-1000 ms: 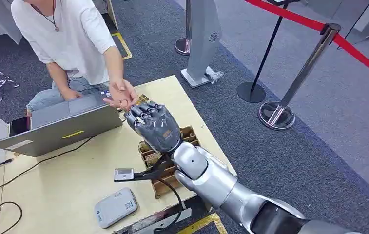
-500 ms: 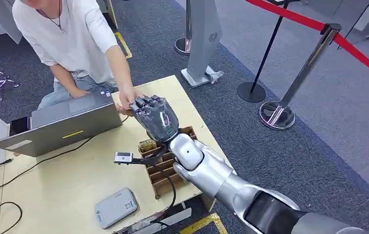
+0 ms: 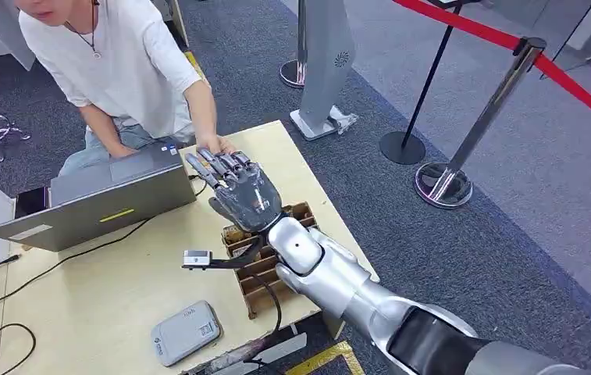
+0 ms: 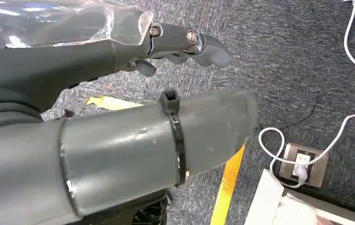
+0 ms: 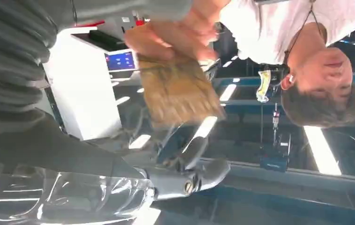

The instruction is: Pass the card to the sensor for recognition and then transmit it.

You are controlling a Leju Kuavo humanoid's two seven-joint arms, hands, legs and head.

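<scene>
Right robot hand (image 3: 239, 194) is stretched fwd over the far side of the bench (image 3: 105, 273), fingers splayed and gripping nothing as far as I can see. The card (image 5: 180, 91) is in the person's hand (image 3: 215, 145), just past my fingertips (image 5: 189, 180) on the palm side. In the right wrist view it sits in the gap betw thumb and fingers, and I see no pad touching it. So the card lies straight ahead of the right robot hand, which is by far the nearer one. The left robot hand (image 4: 72, 65) hangs low over the carpet, loosely open and holding nothing. The card's long axis I can't call, too blurred. It reads as a flat, tan, stiff rectangle w/ a matt, cardboard-like face, pinched at one edge by the person. My guess is the handover is all but done, and any next move needs the fingers kept clear of that card. Also on the pale wood bench are a slotted wooden tray (image 3: 296, 212), a flat grey box (image 3: 185, 332) and a grey laptop (image 3: 97, 199). Can't tell which unit is the sensor.
</scene>
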